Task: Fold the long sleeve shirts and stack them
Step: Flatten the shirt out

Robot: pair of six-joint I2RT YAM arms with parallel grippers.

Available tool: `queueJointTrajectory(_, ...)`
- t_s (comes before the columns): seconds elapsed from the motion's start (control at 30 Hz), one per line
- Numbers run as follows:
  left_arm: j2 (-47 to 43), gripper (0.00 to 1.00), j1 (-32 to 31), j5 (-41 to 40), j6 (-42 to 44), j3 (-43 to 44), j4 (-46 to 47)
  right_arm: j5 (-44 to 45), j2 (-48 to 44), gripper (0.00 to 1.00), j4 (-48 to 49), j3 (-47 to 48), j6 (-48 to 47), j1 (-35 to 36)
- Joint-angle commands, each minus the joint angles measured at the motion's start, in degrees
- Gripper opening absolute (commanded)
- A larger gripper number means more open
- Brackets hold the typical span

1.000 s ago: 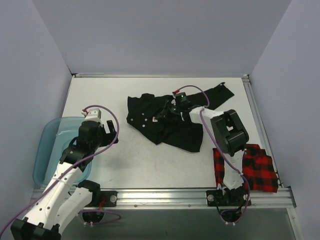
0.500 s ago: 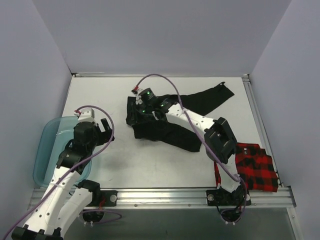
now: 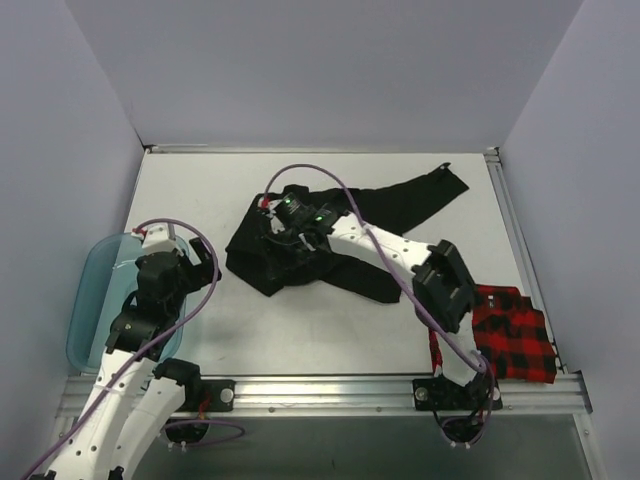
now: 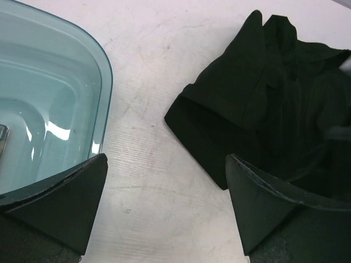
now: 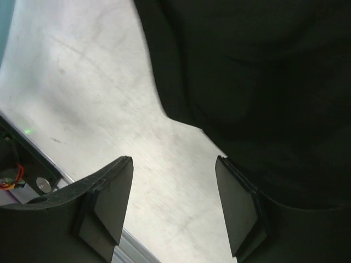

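Jaws spread and empty on both sides: if your right gripper [image 5: 175, 175] pinches several bunched layers of the black shirt [image 4: 258, 104], your fold skews.

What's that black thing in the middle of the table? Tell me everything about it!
It's a black shirt of soft, plain cloth, crumpled and bunched up, not folded. One long sleeve stretches toward the far right corner. It lies on the white table, in the middle, apart from the blue tub. The right gripper hangs open over its bunched part, holding nothing; whether it touches the cloth can't be told.
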Motion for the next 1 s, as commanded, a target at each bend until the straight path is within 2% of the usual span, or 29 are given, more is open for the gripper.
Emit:
queueJointTrajectory(0.0, 0.2, 0.97, 0.3, 2.1, -0.2, -1.0, 2.8, 4.8, -14.8, 0.62, -3.8, -6.5, -2.0, -6.3)
queueJointTrajectory(0.17, 5.1, 0.98, 0.4, 11.8, -2.7, -1.9, 5.0, 11.1, -23.6, 0.60, -3.3, -18.3, 3.5, -21.6)
queueJointTrajectory(0.2, 6.5, 0.97, 0.4, 13.5, -5.2, -2.2, 5.3, 11.7, -25.3, 0.60, -2.7, -19.7, 4.5, -27.3)
queueJointTrajectory(0.27, 10.8, 0.97, 0.3, 17.5, -8.2, -2.9, 5.8, 12.9, -26.4, 0.59, -0.3, -24.0, 7.9, -32.6)
queueJointTrajectory(0.3, 12.3, 0.97, 0.3, 17.7, -11.1, -3.4, 6.6, 13.1, -26.7, 0.59, 0.7, -25.2, 8.8, -37.5)
queueJointTrajectory(0.43, 19.9, 0.98, 0.0, 20.6, -15.9, -4.9, 9.7, 14.9, -24.1, 0.60, 6.6, -26.3, 12.3, -45.2)
queueJointTrajectory(0.7, 30.5, 0.97, -0.3, 20.5, -21.1, -6.2, 17.8, 18.5, -6.8, 0.62, 8.5, -14.8, 10.4, -48.8)
queueJointTrajectory(0.97, 39.9, 0.95, -1.3, 18.2, -24.3, -5.7, 22.8, 18.1, 1.7, 0.62, 8.3, -8.9, 10.2, -48.5)
